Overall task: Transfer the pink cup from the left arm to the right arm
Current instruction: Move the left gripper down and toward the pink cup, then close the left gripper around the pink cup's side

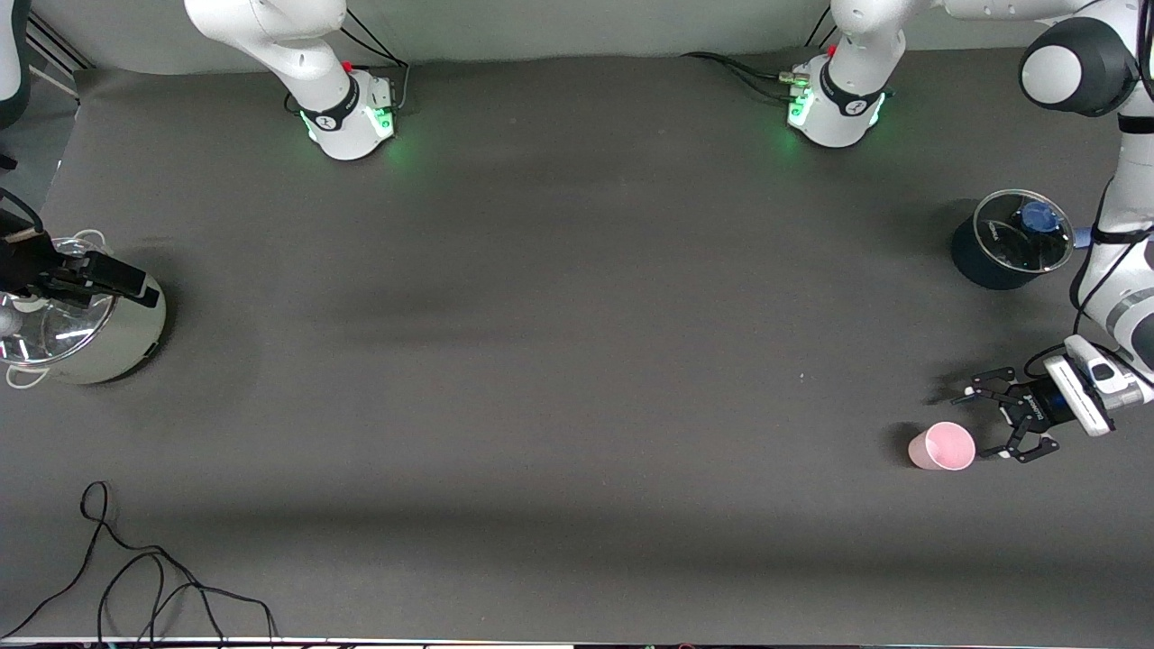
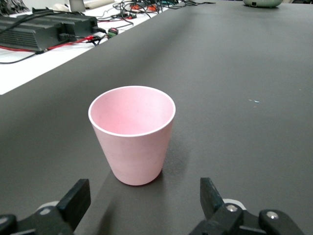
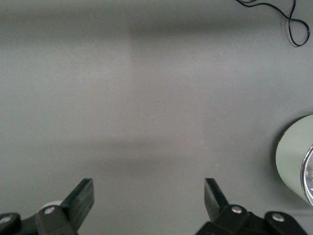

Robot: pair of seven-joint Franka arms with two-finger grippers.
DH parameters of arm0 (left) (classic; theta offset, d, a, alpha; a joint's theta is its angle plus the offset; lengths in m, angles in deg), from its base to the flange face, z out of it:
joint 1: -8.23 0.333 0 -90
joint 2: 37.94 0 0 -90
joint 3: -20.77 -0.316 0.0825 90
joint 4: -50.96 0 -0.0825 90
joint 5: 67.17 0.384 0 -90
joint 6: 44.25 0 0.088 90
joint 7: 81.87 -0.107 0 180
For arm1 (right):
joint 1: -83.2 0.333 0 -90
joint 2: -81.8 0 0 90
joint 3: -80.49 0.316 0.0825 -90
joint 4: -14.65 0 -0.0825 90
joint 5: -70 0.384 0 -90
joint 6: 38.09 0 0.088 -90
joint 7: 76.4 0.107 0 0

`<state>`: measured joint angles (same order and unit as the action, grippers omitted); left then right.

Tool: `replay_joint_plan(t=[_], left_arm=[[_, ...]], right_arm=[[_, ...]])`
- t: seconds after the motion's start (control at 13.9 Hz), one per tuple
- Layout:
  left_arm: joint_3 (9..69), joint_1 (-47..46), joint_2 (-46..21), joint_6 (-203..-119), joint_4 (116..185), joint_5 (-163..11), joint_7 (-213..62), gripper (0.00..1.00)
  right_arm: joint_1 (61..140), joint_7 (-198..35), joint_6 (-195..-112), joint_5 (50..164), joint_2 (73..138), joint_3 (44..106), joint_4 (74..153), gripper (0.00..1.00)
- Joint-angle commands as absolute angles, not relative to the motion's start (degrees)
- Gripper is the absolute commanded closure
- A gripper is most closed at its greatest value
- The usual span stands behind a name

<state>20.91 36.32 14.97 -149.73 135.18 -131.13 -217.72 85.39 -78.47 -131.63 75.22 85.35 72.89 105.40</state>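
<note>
The small pale pink plastic cup (image 1: pixel 941 446) is standing upright on the dark grey matte table (image 1: pixel 559 361), toward the left arm's end and nearer the front camera than the dark pot with a glass lid (image 1: pixel 1012 240). The left gripper (image 1: pixel 987 424), with its black skeletal linkage fingers (image 2: pixel 74 201), is sitting just beside the cup with its jaws spread wide and nothing between them; the cup is not yet enclosed. The right gripper (image 1: pixel 77 275) is waiting with open, empty jaws over the pale green lidded pot (image 1: pixel 86 329) at the right arm's end of the table.

The cup looks light and tapered, so a finger arriving off-centre is likely to nudge it over or push it sliding across the smooth surface. A grip taken too low on the narrowing wall could also let it slip upward and out during the handover.

The table is looking flat and uniform. A loose black cable (image 1: pixel 135 577) is lying near the front edge, and the left wrist view is showing a white bench with electronics and wires (image 2: pixel 54 27).
</note>
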Motion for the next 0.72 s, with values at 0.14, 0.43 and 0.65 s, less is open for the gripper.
replay_joint_plan(t=[0.14,0.43,0.65], left_arm=[[25.50,41.44,18.83,-148.84,133.40,-133.97,-222.22,0.00],[28.15,43.91,20.51,-148.67,133.05,-134.93,-222.84,0.00],[28.16,43.91,20.60,-148.58,133.14,-136.16,-222.67,0.00]], right_arm=[[85.31,-79.92,-131.34,76.33,84.96,72.49,105.61,0.00],[85.40,-79.92,-131.34,76.33,84.96,72.49,105.61,0.00],[85.40,-79.83,-131.34,76.33,84.96,72.49,105.61,0.00]])
